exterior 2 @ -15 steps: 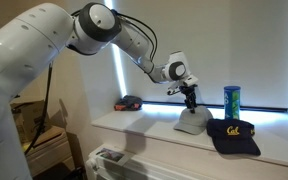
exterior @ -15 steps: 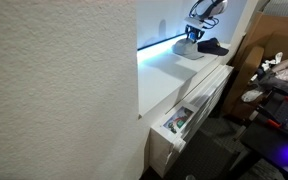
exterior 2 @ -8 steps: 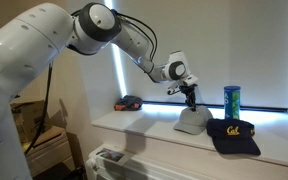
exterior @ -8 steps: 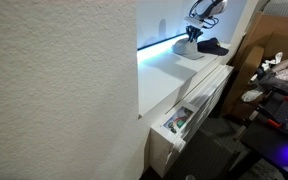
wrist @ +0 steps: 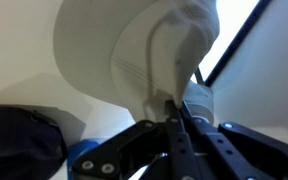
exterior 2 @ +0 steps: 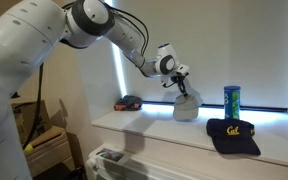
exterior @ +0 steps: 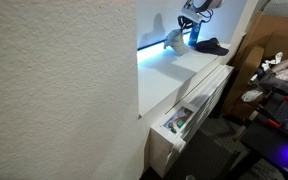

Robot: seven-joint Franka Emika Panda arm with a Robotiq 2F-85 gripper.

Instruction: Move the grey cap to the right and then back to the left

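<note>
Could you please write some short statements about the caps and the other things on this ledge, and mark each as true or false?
1. The end effector is shut on the grey cap. True.
2. The navy cap is also held by the end effector. False: it lies on the white ledge, apart from the grey cap.
3. The blue bottle stands upright behind the navy cap. True.
4. The black shoe-like object rests on top of the navy cap. False: in an exterior view it lies on the ledge on the other side of the grey cap.
</note>
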